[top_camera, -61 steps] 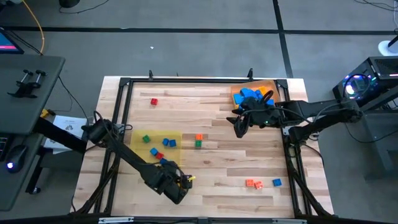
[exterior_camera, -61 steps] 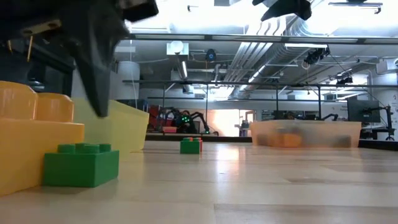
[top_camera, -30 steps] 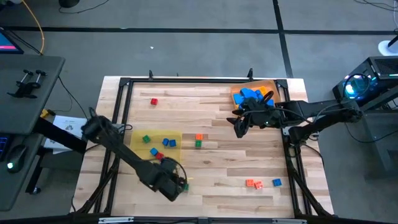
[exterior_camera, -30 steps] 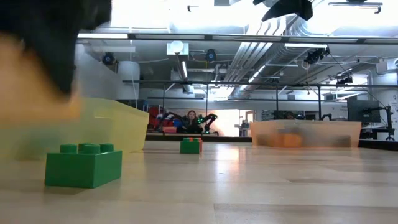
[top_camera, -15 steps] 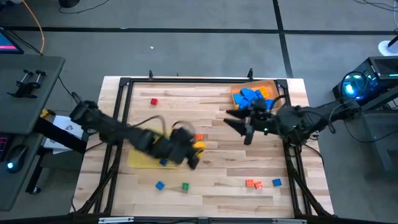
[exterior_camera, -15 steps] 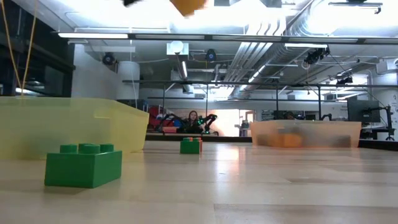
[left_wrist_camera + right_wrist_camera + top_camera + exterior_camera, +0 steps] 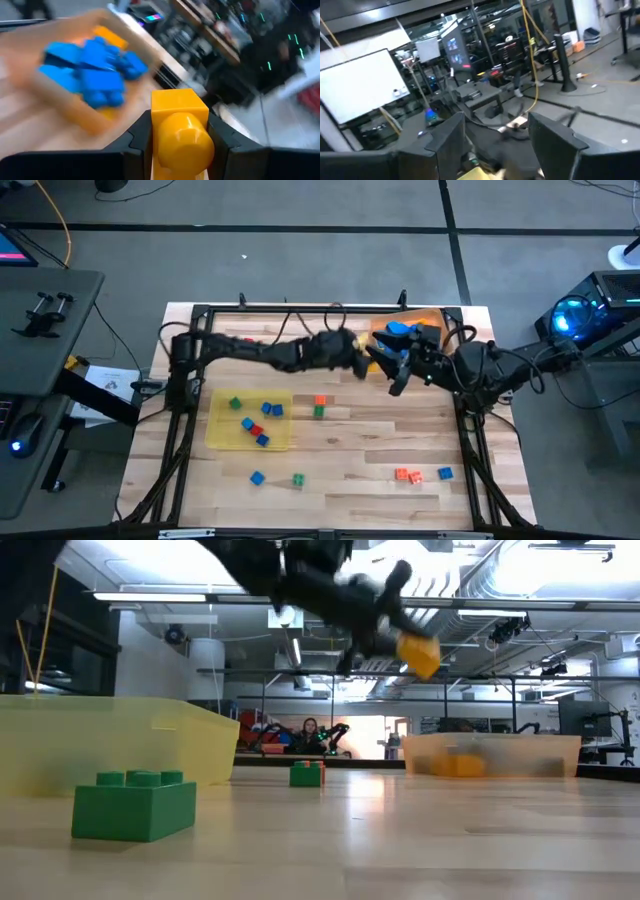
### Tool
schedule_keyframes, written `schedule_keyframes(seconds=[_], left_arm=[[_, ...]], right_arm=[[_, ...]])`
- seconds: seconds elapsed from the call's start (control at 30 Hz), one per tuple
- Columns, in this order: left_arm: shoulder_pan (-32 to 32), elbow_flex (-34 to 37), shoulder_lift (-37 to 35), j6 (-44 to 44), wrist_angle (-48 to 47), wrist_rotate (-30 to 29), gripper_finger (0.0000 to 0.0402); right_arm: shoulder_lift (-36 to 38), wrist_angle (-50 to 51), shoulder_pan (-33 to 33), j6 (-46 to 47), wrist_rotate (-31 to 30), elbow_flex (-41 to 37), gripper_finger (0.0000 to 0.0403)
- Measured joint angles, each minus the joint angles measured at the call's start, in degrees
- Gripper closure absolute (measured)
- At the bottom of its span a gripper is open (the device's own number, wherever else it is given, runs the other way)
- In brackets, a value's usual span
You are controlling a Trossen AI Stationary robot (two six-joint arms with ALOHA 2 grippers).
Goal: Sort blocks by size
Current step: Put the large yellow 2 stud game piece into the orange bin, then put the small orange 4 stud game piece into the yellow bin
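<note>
Left tool (image 7: 177, 137) clamped on yellow brick (image 7: 180, 131), airborne near orange tray (image 7: 428, 320). Right tool (image 7: 396, 383) empty, half open beside it. Risk: collision, or brick dropped short.

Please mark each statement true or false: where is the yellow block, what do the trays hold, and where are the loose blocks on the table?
1. The left end effector holds a yellow block. True.
2. The orange tray holds blue blocks. True.
3. The yellow tray is empty. False: it holds several small blocks.
4. The right end effector grips a red block. False: its fingers are open with nothing between them.
5. A green block lies outside the trays. True.
</note>
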State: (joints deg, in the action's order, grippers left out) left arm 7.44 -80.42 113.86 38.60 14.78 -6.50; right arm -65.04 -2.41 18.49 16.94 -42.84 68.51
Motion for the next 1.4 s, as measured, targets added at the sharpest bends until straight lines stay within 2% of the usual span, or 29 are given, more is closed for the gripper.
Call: schedule_keyframes(seconds=[0.27, 0.37, 0.47, 0.57, 0.7, 0.83, 0.9, 1.0, 1.17, 1.27, 1.33, 1.4], left_arm=[[11.01, 0.02, 5.62, 9.01, 7.38, 5.2, 0.0307], [14.05, -0.07, 6.29, 9.14, 11.8, 5.88, 0.0307], [16.52, -2.37, 7.21, 7.84, 10.9, 6.66, 0.0307], [18.2, -8.37, 9.65, 5.14, 5.76, 10.66, 0.0307], [18.36, -20.7, 14.41, -2.52, -2.77, 16.31, 0.0307], [17.45, -32.05, 20.05, -9.4, -10.15, 17.7, 0.0307], [17.12, -35.42, 22.47, -10.94, -10.42, 17.73, 0.0307], [16.46, -38.68, 25.06, -12.41, -9.83, 15.09, 0.0269], [16.07, -39.85, 26.68, -15.21, -9.45, 14.32, 0.0158], [16.16, -39.85, 26.58, -15.14, -9.13, 14.35, 0.0106], [16.62, -39.85, 25.63, -14.67, -11.32, 16.73, 0.0083], [17.51, -39.84, 24.13, -12.45, -14.64, 22.87, 0.0072]], right_arm=[[0.0, -0.01, -3.48, -1.94, 0.67, 0.0, 0.0192], [0.0, 0.01, -4.43, -2.0, 1.08, 0.0, 0.0192], [0.0, 0.11, -5.45, -2.0, 1.27, 0.0, 0.0192], [0.0, 0.35, -6.89, -1.76, 1.28, 0.0, 0.0192], [0.0, 0.49, -8.83, 1.71, 1.23, 0.0, 0.0192], [-0.02, 0.58, -9.61, 2.52, 1.21, 0.0, 0.0192], [-0.02, 0.6, -9.59, 2.52, 1.21, 0.0, 0.0192], [-0.02, 0.58, -9.59, 2.85, 1.23, 0.0, 0.0192], [-0.11, 0.63, -9.59, 3.99, 1.22, 0.0, 0.0192], [-0.13, 0.93, -9.59, 3.68, 1.21, 0.0, 0.0192], [-0.13, 1.16, -9.59, 3.62, 1.23, 0.0, 0.0192], [-0.13, 1.9, -9.59, 3.54, 1.23, 0.0, 0.0192]])
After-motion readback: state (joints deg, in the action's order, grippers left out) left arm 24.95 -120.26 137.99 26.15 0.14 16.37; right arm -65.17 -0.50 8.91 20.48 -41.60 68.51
